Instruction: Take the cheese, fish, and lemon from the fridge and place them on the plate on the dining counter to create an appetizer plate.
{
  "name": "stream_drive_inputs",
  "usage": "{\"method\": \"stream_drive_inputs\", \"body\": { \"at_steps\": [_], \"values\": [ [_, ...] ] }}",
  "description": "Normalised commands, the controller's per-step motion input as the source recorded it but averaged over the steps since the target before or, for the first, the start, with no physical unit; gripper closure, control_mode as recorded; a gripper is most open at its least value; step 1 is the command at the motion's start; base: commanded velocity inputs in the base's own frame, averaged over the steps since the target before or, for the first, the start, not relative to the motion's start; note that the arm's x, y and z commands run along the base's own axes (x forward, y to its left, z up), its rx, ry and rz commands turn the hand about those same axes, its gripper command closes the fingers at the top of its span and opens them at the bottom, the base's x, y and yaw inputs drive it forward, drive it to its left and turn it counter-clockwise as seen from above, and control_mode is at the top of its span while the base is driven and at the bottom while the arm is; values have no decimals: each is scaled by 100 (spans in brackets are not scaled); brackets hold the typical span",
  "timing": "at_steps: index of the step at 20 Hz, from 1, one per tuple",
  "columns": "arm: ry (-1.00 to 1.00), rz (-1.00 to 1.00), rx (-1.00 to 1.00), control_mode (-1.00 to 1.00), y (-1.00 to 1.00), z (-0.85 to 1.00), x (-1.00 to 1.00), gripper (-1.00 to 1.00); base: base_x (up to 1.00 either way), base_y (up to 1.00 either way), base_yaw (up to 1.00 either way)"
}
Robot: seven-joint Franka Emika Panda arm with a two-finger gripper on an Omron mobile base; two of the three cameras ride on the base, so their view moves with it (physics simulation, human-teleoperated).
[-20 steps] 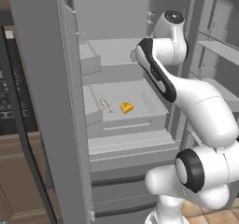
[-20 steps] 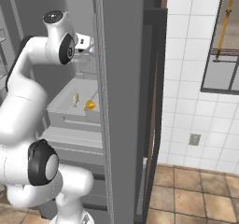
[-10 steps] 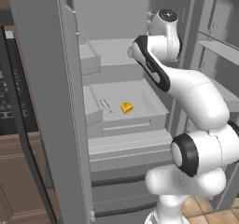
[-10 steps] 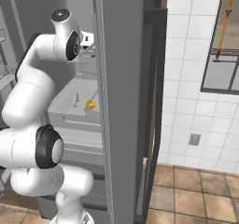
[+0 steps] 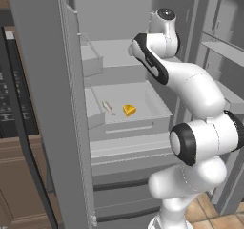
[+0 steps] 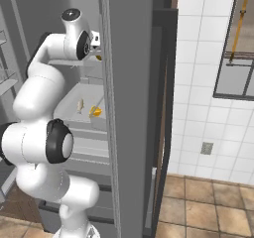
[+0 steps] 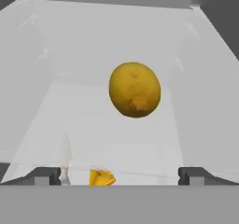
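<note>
One fridge (image 5: 43, 56) stood open, and inside it there was one of each food: one cheese (image 5: 129, 110) wedge, one fish (image 5: 107, 107) and one lemon (image 7: 135, 89). The cheese and the fish lay near each other, not touching, on the pale shelf tray (image 5: 152, 104) in the middle of the fridge, the fish to the left of the wedge in the left base view. In the hand view the lemon sat on a higher shelf, straight ahead of the gripper (image 7: 119, 175), whose two finger tips (image 7: 44, 176) stood far apart with nothing between them, spread wide and holding nothing. The lemon was apart from the tips, untouched. In the left base view the arm's upper links covered the lemon and the hand. In the right base view the fridge door edge (image 6: 130, 108) cut off the right side of the interior, leaving the cheese and fish in plain sight.
</note>
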Motion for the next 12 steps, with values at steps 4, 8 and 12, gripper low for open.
{"method": "stream_drive_inputs", "body": {
  "at_steps": [4,8,12],
  "values": [
    [0,0,0,-100,-2,0,36,-100,0,0,0],
    [0,0,0,-100,-3,0,37,-100,0,0,0],
    [0,0,0,-100,-1,-1,38,-100,0,0,0]
  ]
}}
